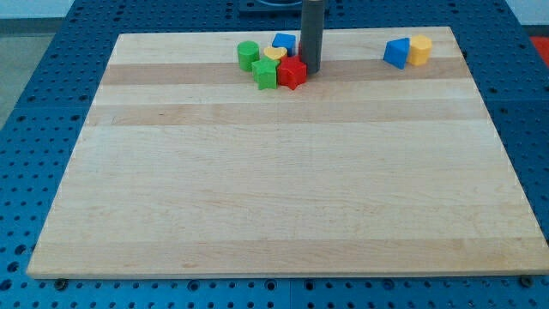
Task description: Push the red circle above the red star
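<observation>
Red circle: can't pick it out with any certainty. One red block (292, 73) shows in the cluster near the board's top edge, and its outline is a star. A sliver of red may sit just behind the rod, partly hidden, not sure.

Rod comes straight down from the view's top; my tip (310, 70) is on the board, touching or just beside the red block's right edge. No gripper on this rig, so nothing opens or closes and nothing is held; it's a bare rod in pushing contact at most.

Outward from the tip: yellow block (274, 54) and blue block (284, 41) sit just up-left of the red one, green star-like block (266, 73) is against its left side, green cylinder (248, 55) further left. Well apart at the view's right: a second blue block (396, 53) touching a second yellow block (419, 50).

Risks, as I judge it:
- cluster is packed tight, so any push left drags the green and yellow blocks along
- wooden board (283, 189) edge is close above, and a push toward the view's top could send a block off
- rod hides the contact point, so an off-centre shove could spin the block away

Orientation: red block looks compact, no clear long axis or facing.
</observation>
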Controlling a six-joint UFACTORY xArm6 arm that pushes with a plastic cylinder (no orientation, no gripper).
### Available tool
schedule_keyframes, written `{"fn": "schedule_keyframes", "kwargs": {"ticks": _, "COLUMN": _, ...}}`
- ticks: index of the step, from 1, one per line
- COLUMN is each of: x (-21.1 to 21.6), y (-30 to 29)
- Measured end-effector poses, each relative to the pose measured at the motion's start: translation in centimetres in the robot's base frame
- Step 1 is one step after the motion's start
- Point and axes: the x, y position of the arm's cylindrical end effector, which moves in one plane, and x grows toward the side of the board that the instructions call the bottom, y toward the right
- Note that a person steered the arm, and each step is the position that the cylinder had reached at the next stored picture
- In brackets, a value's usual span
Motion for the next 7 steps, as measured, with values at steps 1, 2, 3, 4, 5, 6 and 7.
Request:
{"fn": "schedule_keyframes", "kwargs": {"ticks": 1, "x": -1.6, "y": -0.5}}
{"fn": "schedule_keyframes", "kwargs": {"ticks": 2, "x": -1.7, "y": -0.6}}
{"fn": "schedule_keyframes", "kwargs": {"ticks": 3, "x": -0.1, "y": 1.6}}
{"fn": "schedule_keyframes", "kwargs": {"ticks": 4, "x": 4.0, "y": 6.3}}
{"fn": "schedule_keyframes", "kwargs": {"ticks": 5, "x": 7.4, "y": 8.1}}
{"fn": "schedule_keyframes", "kwargs": {"ticks": 6, "x": 4.6, "y": 9.4}}
{"fn": "schedule_keyframes", "kwargs": {"ticks": 7, "x": -1.9, "y": 8.9}}
